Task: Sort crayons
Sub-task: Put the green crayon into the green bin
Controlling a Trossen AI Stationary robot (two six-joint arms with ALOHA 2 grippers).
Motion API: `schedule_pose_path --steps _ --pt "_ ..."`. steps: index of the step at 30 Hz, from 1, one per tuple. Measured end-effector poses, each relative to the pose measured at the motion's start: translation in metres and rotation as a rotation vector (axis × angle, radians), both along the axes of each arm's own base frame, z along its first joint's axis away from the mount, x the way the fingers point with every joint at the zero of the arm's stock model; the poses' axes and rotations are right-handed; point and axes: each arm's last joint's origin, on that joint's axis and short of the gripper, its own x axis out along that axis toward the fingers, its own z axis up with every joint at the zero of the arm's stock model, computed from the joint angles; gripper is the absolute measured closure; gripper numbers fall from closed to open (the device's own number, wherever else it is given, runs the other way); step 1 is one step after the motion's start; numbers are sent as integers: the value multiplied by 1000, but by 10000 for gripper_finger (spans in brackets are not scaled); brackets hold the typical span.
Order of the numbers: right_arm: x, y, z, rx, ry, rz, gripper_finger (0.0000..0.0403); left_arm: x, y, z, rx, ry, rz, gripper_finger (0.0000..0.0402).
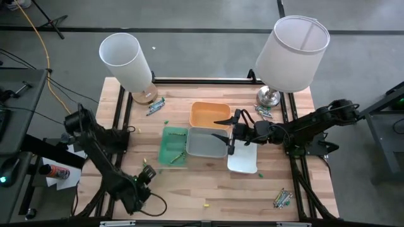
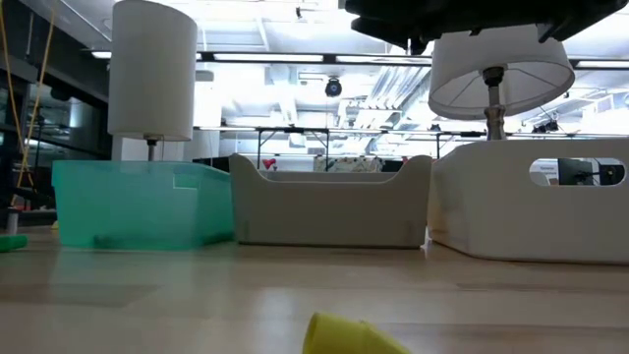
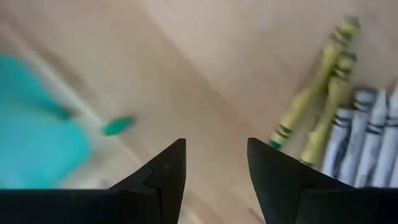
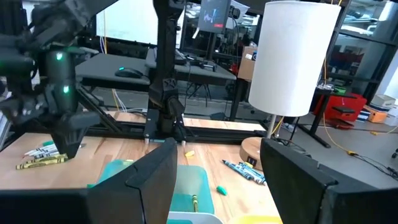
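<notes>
Around my wooden table point(image 1: 189, 189) I see a grey floor point(image 1: 208, 16) with cables. Two white lamps point(image 1: 126, 60) point(image 1: 291, 52) stand at the far edge. Behind, the room has bright ceiling lights point(image 2: 295, 57), desks point(image 4: 124, 74) and a monitor point(image 4: 214, 15).

four trays point(image 1: 174, 146), two lamps point(image 1: 128, 61)
</notes>
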Motion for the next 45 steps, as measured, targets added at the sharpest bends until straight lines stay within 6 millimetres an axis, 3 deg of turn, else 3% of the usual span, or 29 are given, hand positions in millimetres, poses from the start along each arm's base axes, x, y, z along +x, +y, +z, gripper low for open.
schedule_pose_path --steps 8,23,45 --pt "0 0 0 -8 1 -1 179 -6 -8 -16 -16 144 -20 245" --pt "0 0 -1 -9 8 -2 179 -1 -12 -16 -49 117 -172 245" --pt "0 0 -1 -11 17 -3 179 1 -6 -29 -97 146 -179 245"
